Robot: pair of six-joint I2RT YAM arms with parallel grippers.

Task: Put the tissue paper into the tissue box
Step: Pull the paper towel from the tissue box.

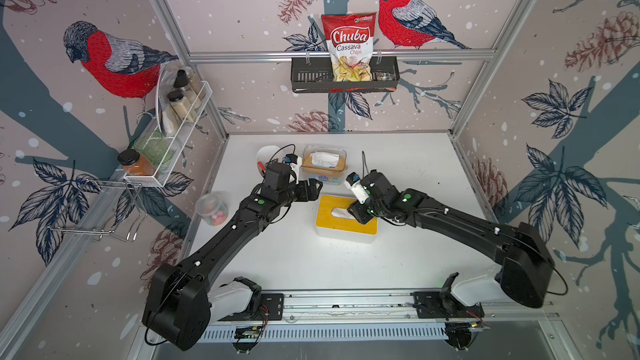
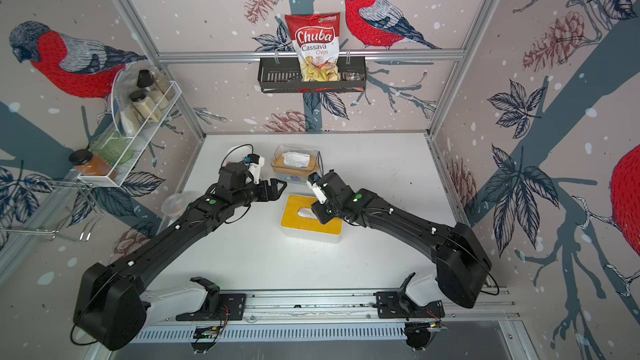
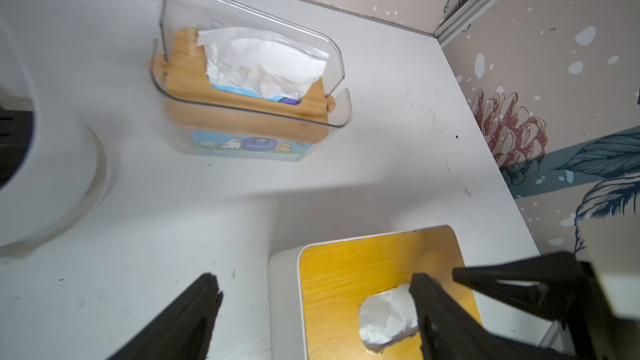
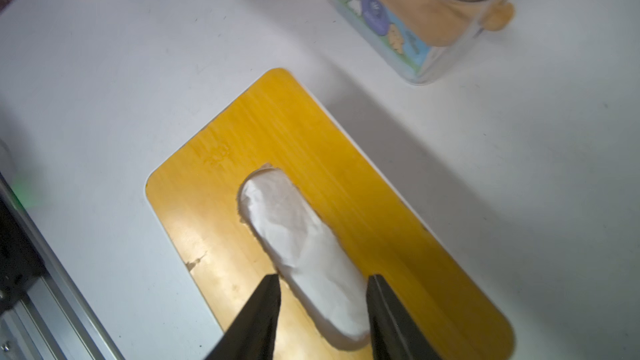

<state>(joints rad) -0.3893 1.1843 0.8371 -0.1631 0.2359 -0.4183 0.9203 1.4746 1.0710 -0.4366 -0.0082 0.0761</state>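
Boxes number two: one yellow-lidded box [image 1: 341, 225], one clear box [image 1: 322, 174]

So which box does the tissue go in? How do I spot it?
Find the white table. Two boxes sit near its middle; the tissue box is the one closer to the metal rail. Unlike the clear box behind it, it is white with a flat yellow lid and a slot stuffed with tissue paper.

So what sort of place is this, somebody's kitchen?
Probably a mock kitchen built as a robot test booth: wallpapered panels on a metal frame, a spice rack and chips on the walls, and two arms on a rail.
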